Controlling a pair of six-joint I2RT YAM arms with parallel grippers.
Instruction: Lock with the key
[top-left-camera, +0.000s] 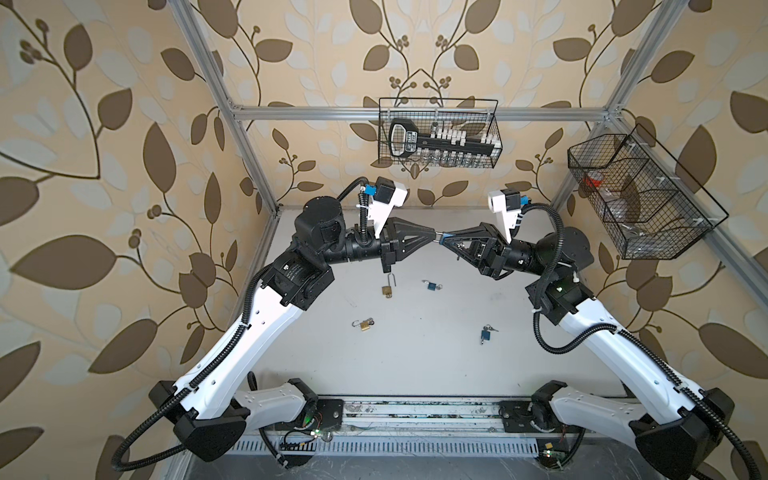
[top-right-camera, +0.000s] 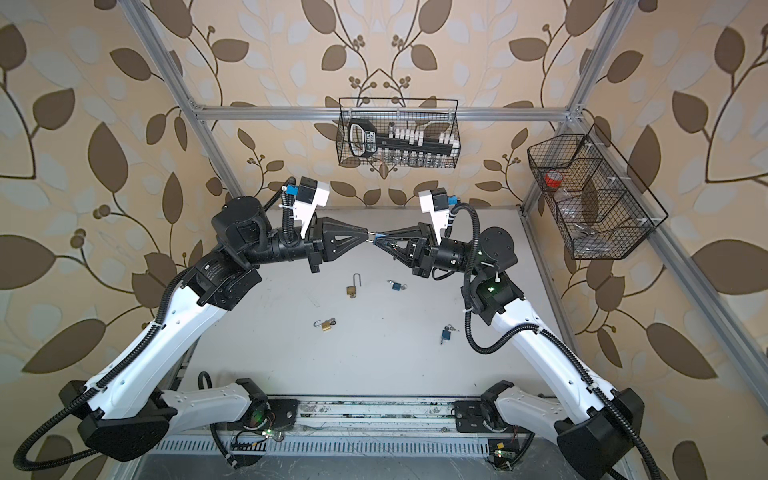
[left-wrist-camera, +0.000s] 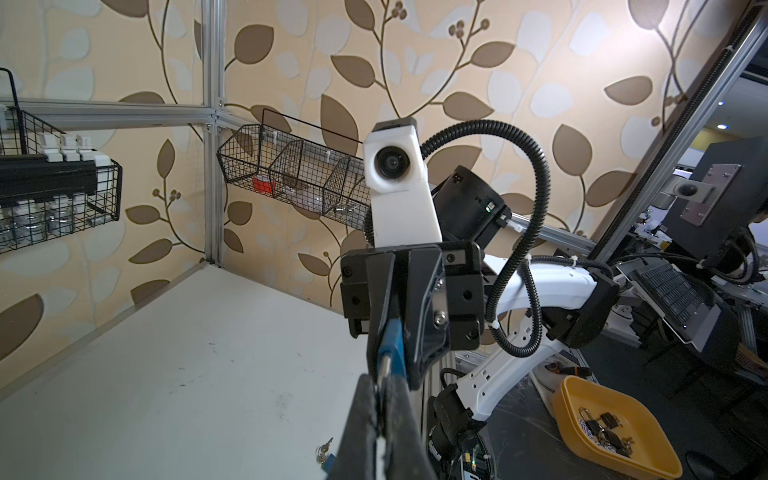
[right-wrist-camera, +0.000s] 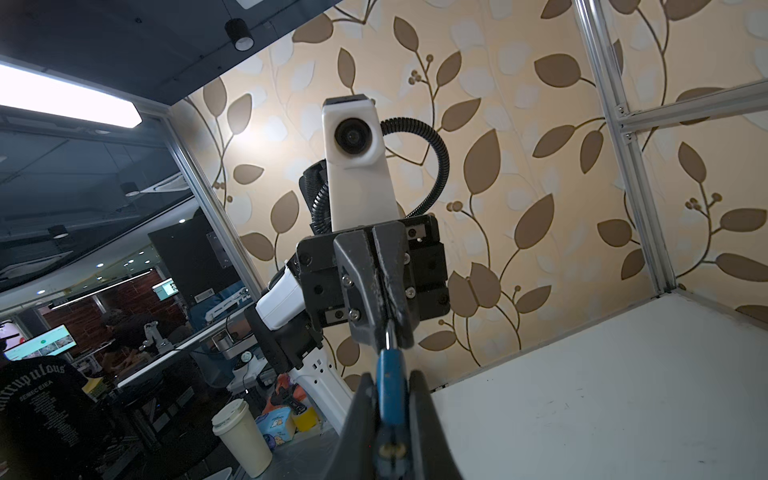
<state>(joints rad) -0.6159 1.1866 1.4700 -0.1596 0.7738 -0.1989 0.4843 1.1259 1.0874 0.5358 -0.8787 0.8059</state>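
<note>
Left pincer: Your left pincer (top-left-camera: 433, 235) is squeezed tight on the thin silver part (left-wrist-camera: 385, 368) that sticks out of the blue padlock (left-wrist-camera: 392, 345). It looks like the lock's loop, but it could be a key.
Right pincer: Your right pincer (top-left-camera: 453, 241) is almost closed and pinches the blue body of that padlock.
Where the lock is: It is up in the air between the two pincers, over the far middle of the worktop (top-left-camera: 415, 365).
Done: You have one padlock picked up and held from both ends.
Cannot tell: The pictures do not show if this lock is clicked shut.
Left to do: Four more locks lie on the worktop. The far brass padlock (top-left-camera: 387, 289) and the near brass padlock (top-left-camera: 364, 324), on the left, have their loops open. The far blue lock (top-left-camera: 431, 285) and the near blue lock (top-left-camera: 485, 333), more to the right, have small keys by them.
How far: You look early in the job, with most locks not yet done.
</note>
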